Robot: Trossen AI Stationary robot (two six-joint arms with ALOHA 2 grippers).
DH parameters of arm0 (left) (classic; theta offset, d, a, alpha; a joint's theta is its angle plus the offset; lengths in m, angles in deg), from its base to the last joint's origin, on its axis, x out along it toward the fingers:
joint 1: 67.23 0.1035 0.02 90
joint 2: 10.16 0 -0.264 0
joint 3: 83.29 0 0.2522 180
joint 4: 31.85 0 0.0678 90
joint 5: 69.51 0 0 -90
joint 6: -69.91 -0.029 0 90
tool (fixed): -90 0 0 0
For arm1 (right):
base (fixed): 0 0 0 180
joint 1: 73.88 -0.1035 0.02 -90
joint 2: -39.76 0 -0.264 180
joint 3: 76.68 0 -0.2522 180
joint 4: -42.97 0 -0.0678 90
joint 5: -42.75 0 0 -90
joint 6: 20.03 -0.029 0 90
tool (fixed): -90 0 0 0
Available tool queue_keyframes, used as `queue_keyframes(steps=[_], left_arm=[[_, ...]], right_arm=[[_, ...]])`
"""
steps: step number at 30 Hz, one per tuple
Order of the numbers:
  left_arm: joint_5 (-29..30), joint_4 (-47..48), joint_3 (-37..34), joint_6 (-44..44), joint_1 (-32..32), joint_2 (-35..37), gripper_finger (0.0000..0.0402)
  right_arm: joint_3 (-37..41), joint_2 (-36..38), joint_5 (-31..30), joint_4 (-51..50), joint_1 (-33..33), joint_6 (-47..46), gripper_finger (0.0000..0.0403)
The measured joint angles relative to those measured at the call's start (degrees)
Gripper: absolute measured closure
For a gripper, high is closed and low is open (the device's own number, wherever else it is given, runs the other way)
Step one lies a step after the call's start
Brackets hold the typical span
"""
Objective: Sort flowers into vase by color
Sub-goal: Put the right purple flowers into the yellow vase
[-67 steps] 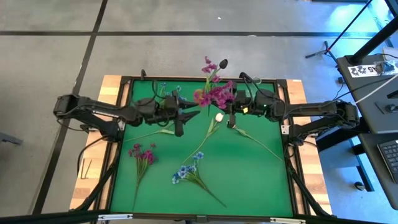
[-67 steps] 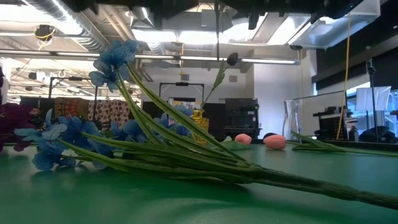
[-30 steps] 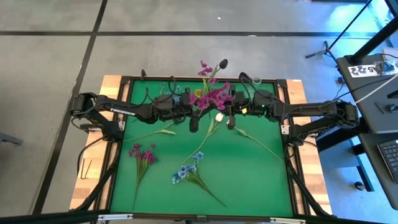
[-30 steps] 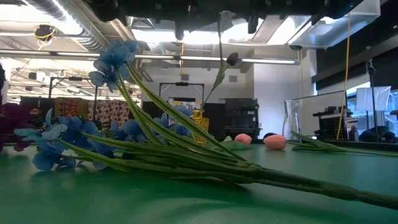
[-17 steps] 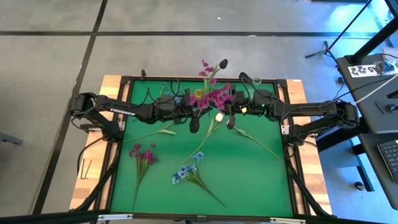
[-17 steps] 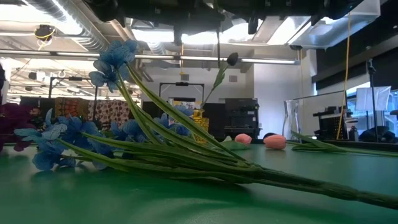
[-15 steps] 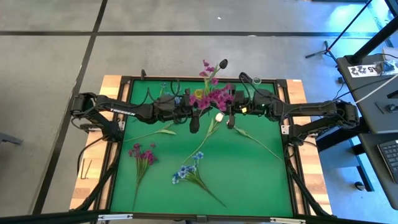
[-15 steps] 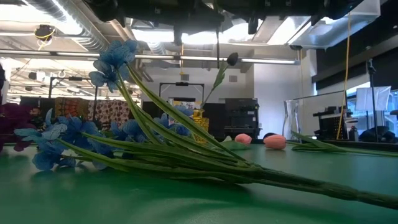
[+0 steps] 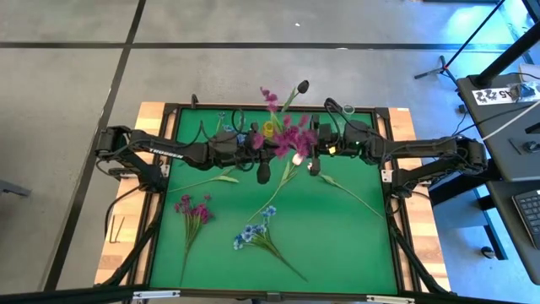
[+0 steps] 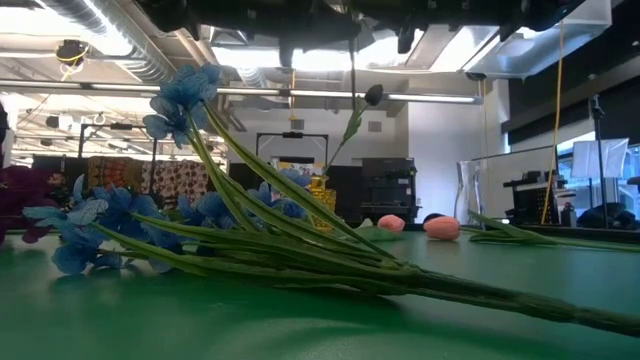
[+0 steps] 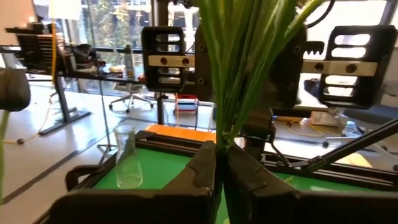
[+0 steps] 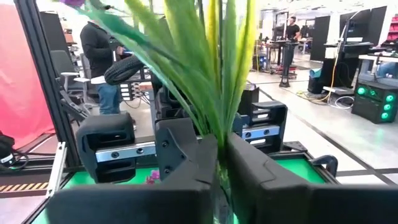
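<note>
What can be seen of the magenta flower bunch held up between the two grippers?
The magenta bunch is a spray of small pink-purple blooms on long green stems and narrow leaves, looking artificial. It hangs above the back middle of the green table, blooms blurred. The left gripper is shut on its stems; the right gripper also has the stems between its fingers.

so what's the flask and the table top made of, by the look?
Flask: clear glass or hard plastic, glossy; the room shows through it, can't tell which. Table top: green matte sheet, probably felt or mat; flat, no glare.
</note>
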Motion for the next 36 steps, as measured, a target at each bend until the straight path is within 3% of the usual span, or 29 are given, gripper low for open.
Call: queue_keyframes(steps=[8,13,18,23,26,32,36], left_arm=[[3.5,2.7,0.0,-0.1,0.0,1.3,0.0397],[6.4,7.2,0.0,-0.6,0.3,6.4,0.0397],[6.7,9.7,0.0,-4.2,1.0,10.0,0.0397],[6.0,10.5,0.0,-4.3,5.7,10.1,0.0398],[2.1,11.1,0.0,-2.3,9.8,10.1,0.0398],[-7.6,10.5,0.0,3.4,17.6,8.8,0.0396],[-9.3,9.7,0.0,4.0,19.9,4.7,0.0395]], right_arm=[[0.0,1.1,0.1,-3.5,0.0,0.2,0.0232],[0.0,2.9,0.3,-7.0,0.0,1.6,0.0185],[0.0,4.6,0.3,-10.9,0.0,1.6,0.0174],[0.0,5.5,2.2,-16.1,-1.7,1.8,0.0173],[0.0,5.5,1.9,-17.3,-4.8,2.3,0.0173],[0.0,5.5,-6.1,-19.5,-11.5,5.4,0.0173],[2.0,5.5,-7.8,-17.5,-13.9,6.0,0.0173]])
